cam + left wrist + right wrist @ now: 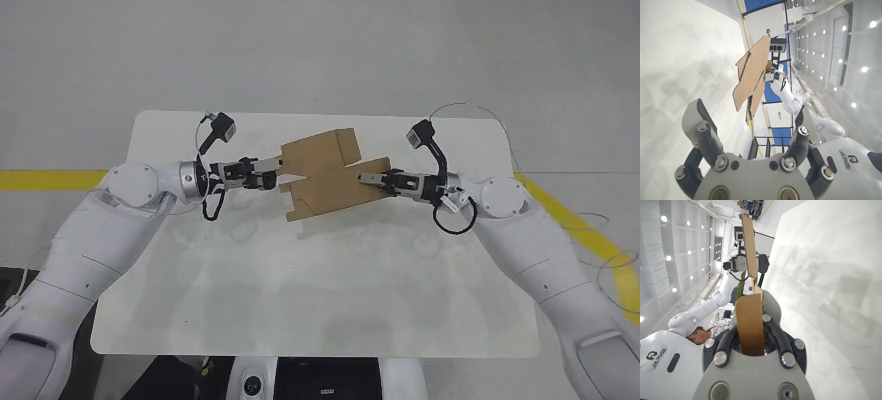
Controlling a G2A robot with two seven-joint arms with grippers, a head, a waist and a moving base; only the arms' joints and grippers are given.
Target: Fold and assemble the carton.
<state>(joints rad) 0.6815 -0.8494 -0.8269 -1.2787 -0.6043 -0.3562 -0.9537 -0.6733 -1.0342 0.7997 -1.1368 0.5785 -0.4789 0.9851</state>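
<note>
pos: flat brown cardboard carton blank (322, 178) held above white tabletop (300, 300), near far edge | grip: right gripper (365, 179) fingers clenched on flap (750, 323); left gripper (272, 170) fingers released, just beside | handling: likely light, stiff, hinges at creases; pinch panel edges

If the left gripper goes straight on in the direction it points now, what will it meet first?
Probably the carton, held by the right gripper. It lies straight ahead of the open left gripper; the gap is hard to judge.

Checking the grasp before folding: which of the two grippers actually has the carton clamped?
The right gripper: its jaws are shut on an edge of the carton. The left gripper has open jaws, holding nothing.
</note>
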